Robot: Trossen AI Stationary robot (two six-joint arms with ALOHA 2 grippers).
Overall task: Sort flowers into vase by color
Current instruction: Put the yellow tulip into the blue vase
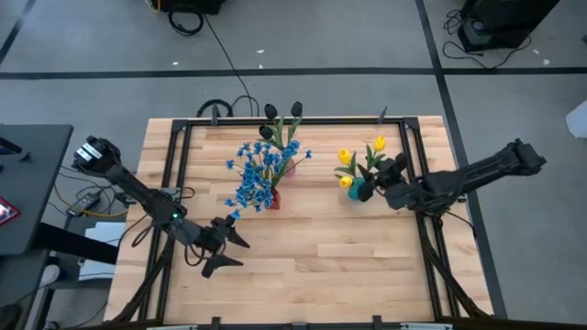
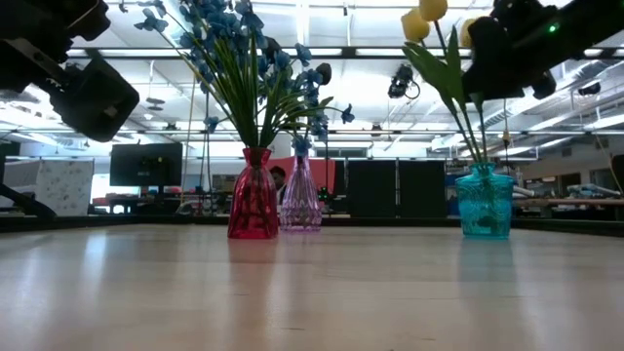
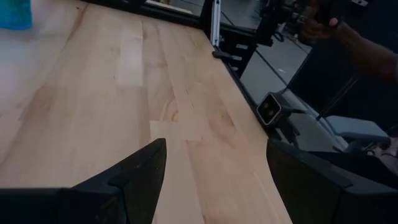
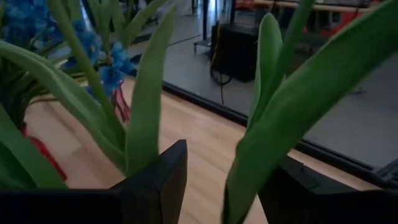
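We look down on a wooden table (image 1: 321, 275) where the sorting appears nearly finished: 3 vases stand toward the far side, each holding 1 colour, presumably so the bunches stay separate. The red vase (image 2: 253, 207) carries the blue flowers (image 1: 257, 174), which fan out well above its neck. Just behind it, the pale purple vase (image 2: 300, 203) holds the dark tulips (image 1: 282, 112); from above, their near-black heads show at the far edge. Well apart, toward the right side, the teal vase (image 2: 485, 202) holds the yellow tulips (image 1: 359, 158), upright on long green stems.

The right gripper (image 1: 390, 179) reaches in from the right edge on a long, nearly level arm and sits right at the yellow bunch, above the teal vase. In its wrist view, its 2 dark fingers (image 4: 155, 180) are spread, with broad green leaves (image 4: 146, 93) rising between and beside them; we see nothing pinched. We judge it is either letting go of a stem just seated or steadying the bunch.

The left gripper (image 1: 225, 247) hovers over bare wood near the front left, its arm angled in from the left edge. Its fingers (image 3: 140, 171) are spread wide and hold nothing; we judge it is waiting.

No loose flower lies on the table.
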